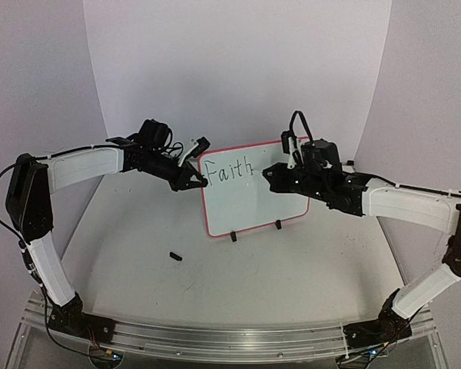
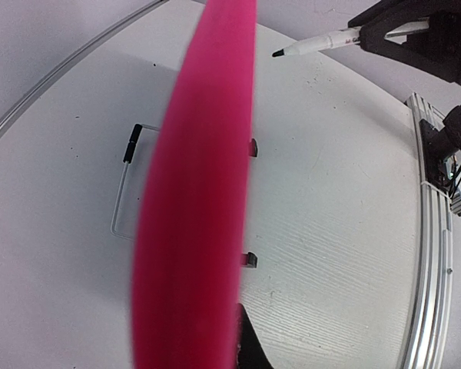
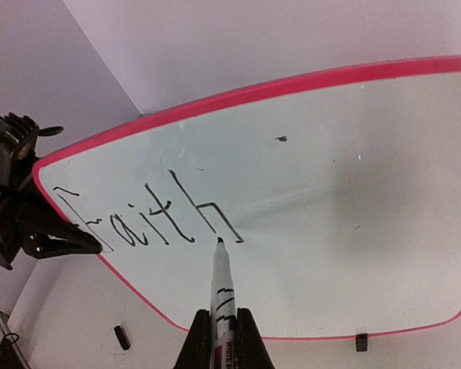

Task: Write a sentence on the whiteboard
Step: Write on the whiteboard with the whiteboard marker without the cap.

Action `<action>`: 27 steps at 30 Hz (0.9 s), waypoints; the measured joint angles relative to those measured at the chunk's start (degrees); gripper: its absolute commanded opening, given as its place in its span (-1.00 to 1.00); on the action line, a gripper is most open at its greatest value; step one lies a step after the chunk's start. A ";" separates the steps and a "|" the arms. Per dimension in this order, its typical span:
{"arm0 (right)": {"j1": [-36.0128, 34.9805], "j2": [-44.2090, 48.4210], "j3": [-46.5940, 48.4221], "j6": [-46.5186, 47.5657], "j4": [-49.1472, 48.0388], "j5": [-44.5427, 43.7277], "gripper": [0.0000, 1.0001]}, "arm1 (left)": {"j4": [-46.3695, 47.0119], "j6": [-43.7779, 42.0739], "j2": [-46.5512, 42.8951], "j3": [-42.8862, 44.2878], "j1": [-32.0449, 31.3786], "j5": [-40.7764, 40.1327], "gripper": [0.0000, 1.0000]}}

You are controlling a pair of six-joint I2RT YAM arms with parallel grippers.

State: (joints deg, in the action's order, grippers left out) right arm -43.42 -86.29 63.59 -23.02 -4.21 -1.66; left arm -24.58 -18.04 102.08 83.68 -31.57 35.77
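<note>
Pink-framed whiteboard (image 1: 253,196) stands upright between both claws. Left claw (image 1: 201,183) is clamped on its edge; right claw (image 3: 222,342) is clamped on a marker (image 3: 220,284), whose tip sits at the end of the sentence (image 3: 150,219), reading just "Faith", straight ahead.

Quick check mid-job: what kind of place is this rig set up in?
Probably a robotics lab test booth, not a home or office: plain white backdrop panels enclose a white tabletop, and two white robot arms are bolted to an aluminium rail along its near edge.
</note>
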 measured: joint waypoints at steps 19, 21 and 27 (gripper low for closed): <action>3.42 3.98 -1.49 0.89 2.10 0.81 -1.00 | 0.11 -0.07 -0.02 0.00 -0.74 -0.88 -1.00; 3.57 3.51 -1.46 0.89 2.09 0.63 -1.00 | 0.13 -0.07 -0.02 0.00 -0.74 -0.92 -1.00; 4.05 2.43 -1.42 0.89 1.97 -0.22 -1.00 | 0.11 -0.13 -0.02 0.00 -0.74 -0.94 -1.00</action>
State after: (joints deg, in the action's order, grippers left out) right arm -39.36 -83.86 62.17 -22.13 -2.24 -1.88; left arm -24.47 -18.17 102.06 83.68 -32.32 34.83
